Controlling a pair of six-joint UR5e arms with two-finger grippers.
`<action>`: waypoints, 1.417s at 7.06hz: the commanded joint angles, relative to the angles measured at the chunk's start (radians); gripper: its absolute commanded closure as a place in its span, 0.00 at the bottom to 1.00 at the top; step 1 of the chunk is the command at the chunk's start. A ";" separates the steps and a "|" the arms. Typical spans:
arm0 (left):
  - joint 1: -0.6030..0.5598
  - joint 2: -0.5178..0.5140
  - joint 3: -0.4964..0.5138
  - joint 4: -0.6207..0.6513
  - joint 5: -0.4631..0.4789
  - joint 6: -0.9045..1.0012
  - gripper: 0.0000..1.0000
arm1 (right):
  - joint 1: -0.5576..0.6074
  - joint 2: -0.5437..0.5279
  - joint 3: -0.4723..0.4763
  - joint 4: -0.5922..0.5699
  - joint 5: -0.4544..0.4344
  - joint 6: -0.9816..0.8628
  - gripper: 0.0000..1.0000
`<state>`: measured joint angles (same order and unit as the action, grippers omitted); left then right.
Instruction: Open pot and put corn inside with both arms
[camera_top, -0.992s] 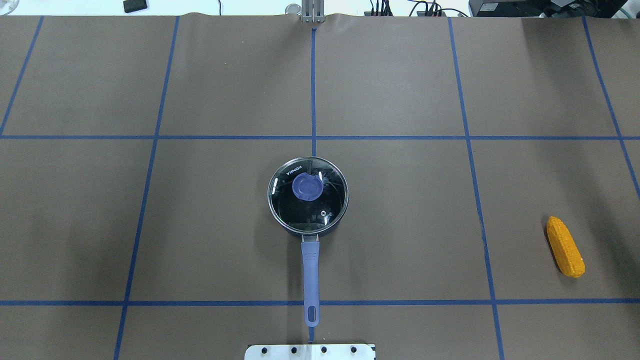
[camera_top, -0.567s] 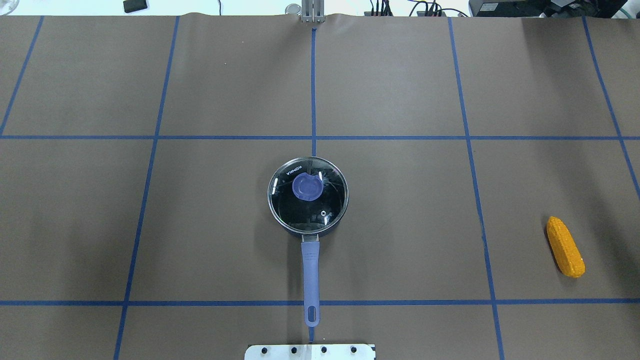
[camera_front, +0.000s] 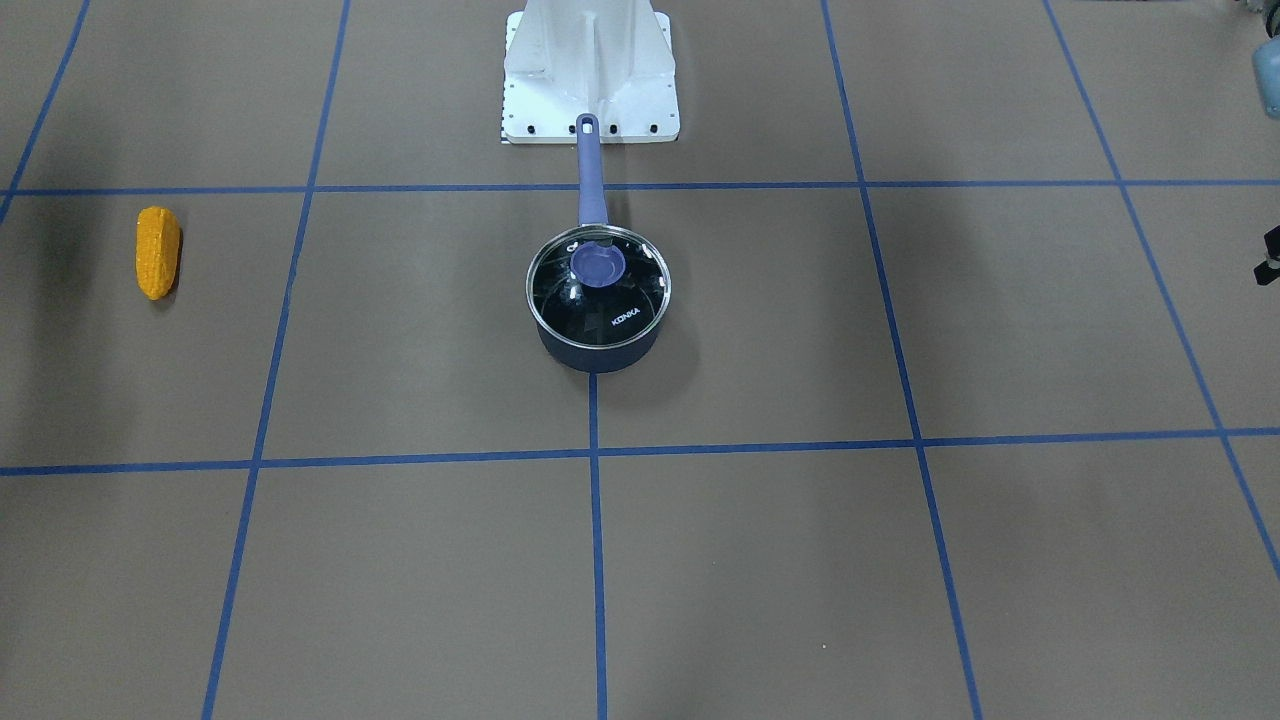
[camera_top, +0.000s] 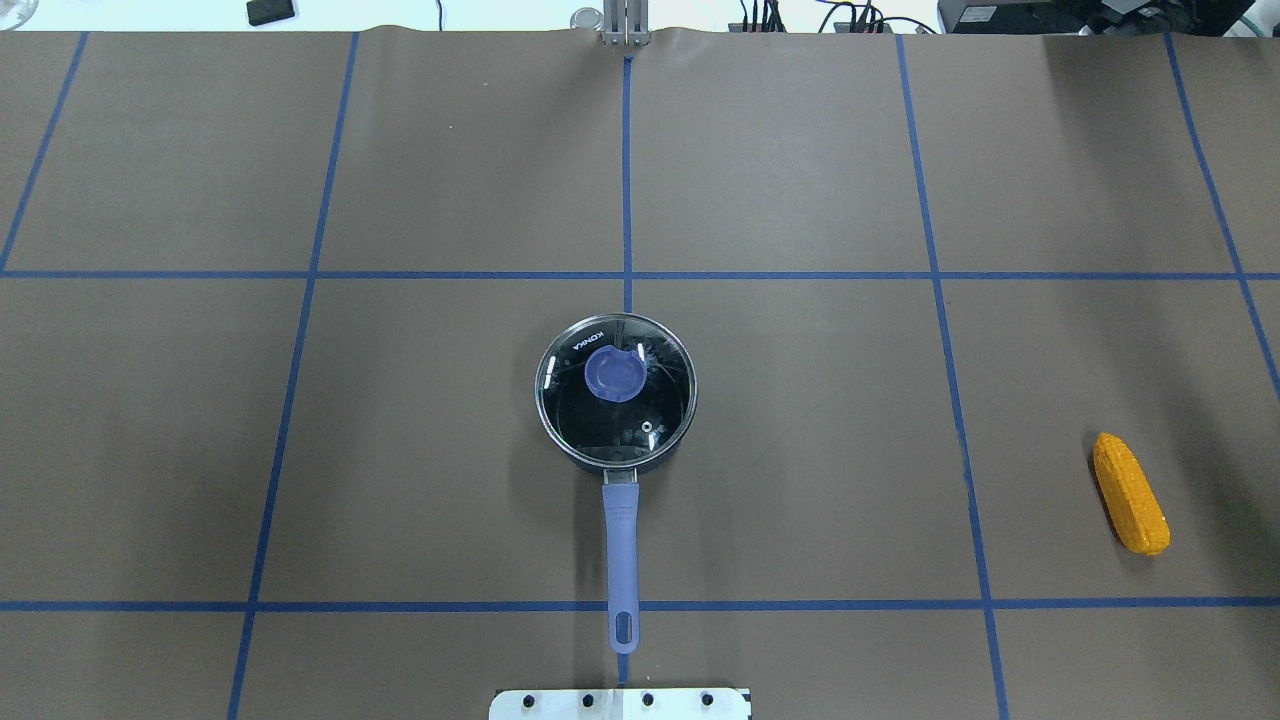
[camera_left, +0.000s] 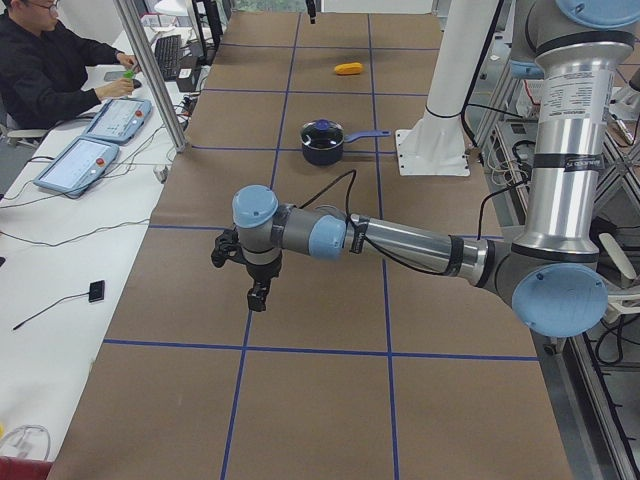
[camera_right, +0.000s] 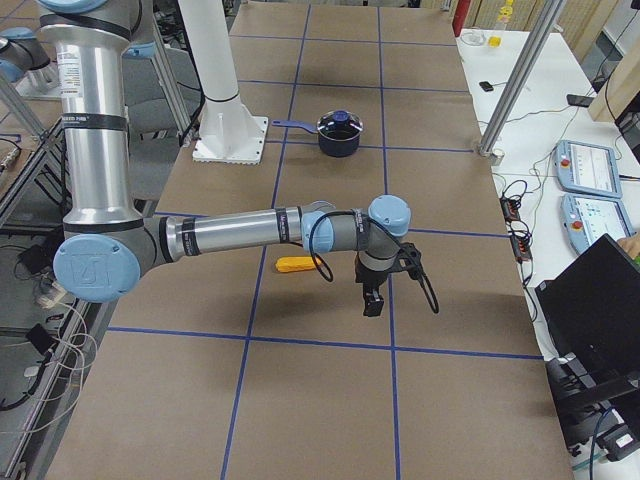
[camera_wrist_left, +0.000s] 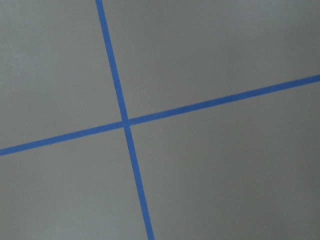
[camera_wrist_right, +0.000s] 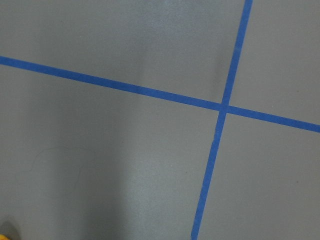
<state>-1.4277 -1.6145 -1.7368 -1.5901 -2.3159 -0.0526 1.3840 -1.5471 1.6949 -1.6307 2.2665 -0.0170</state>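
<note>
The pot (camera_top: 621, 540) stands at the table's middle, its handle toward the robot base. The round glass lid (camera_top: 600, 425) with a purple knob (camera_top: 614, 373) sits shut on it. The pot also shows in the front view (camera_front: 598, 355). The corn (camera_top: 1130, 493) lies on the table far to the robot's right, also in the front view (camera_front: 158, 252). My left gripper (camera_left: 258, 295) hangs over bare table far left of the pot. My right gripper (camera_right: 372, 300) hangs beside the corn (camera_right: 297, 264). Both are open.
The white robot base plate (camera_top: 620, 703) lies just behind the handle's end. Blue tape lines grid the brown table cover. An operator (camera_left: 50, 70) and teach pendants (camera_left: 75, 165) are at the far side of the table.
</note>
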 joint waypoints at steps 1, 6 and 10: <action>0.074 -0.085 -0.004 0.002 0.003 -0.154 0.00 | -0.013 0.001 0.023 0.000 0.002 0.006 0.00; 0.237 -0.459 -0.007 0.264 0.009 -0.427 0.01 | -0.069 -0.010 0.080 -0.002 0.010 0.015 0.00; 0.378 -0.606 -0.020 0.291 0.013 -0.724 0.01 | -0.198 -0.046 0.168 -0.006 0.015 0.215 0.00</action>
<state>-1.0923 -2.1680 -1.7560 -1.3136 -2.3032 -0.6931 1.2530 -1.5701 1.8100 -1.6390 2.2849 0.0833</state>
